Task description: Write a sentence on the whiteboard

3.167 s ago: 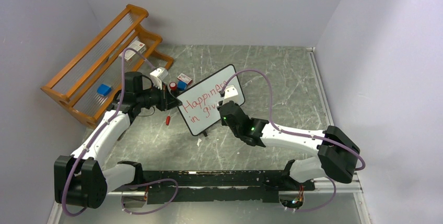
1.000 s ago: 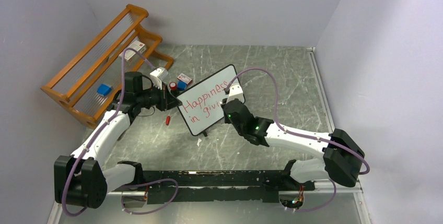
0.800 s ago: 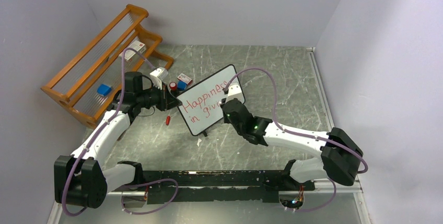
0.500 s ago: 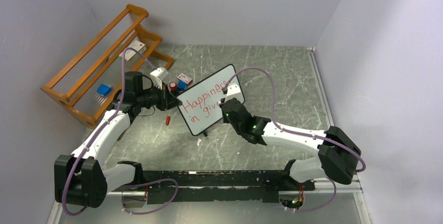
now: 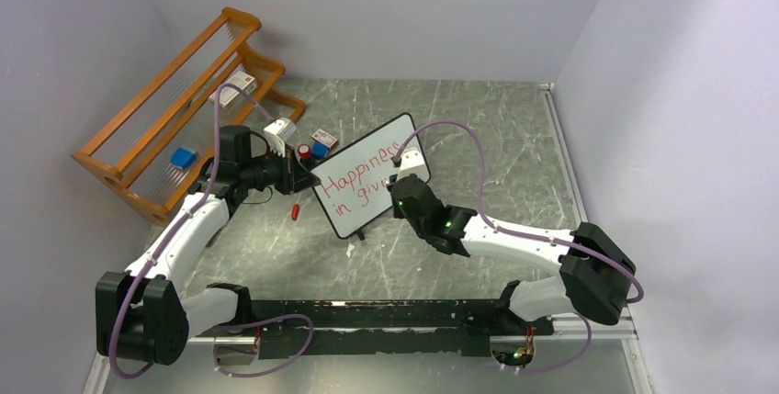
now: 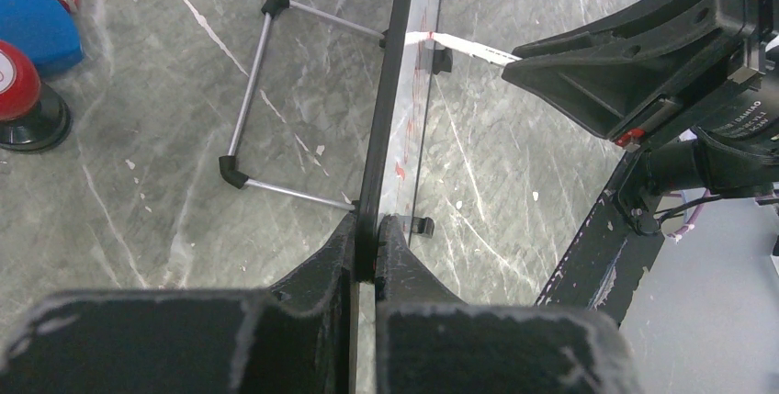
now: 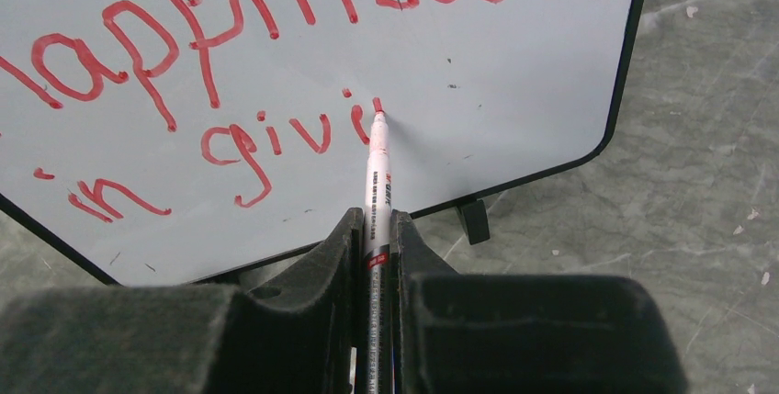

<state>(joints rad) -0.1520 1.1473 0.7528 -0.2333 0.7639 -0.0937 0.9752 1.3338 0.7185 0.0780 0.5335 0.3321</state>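
Lab cell: bare grey walls (image 5: pixel 386 8), marble-look tabletop (image 5: pixel 496 137) (bolted robot arms (image 5: pixel 188 229)).

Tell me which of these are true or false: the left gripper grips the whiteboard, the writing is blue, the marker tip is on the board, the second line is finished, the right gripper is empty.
1. The left gripper is shut on the whiteboard edge. True.
2. The sentence is blue. False: it is red.
3. The marker tip touches the whiteboard. True.
4. The second line is finished. False: it reads "in givi" plus a stroke just begun at the tip.
5. The right gripper is empty. False: it is shut on the marker.
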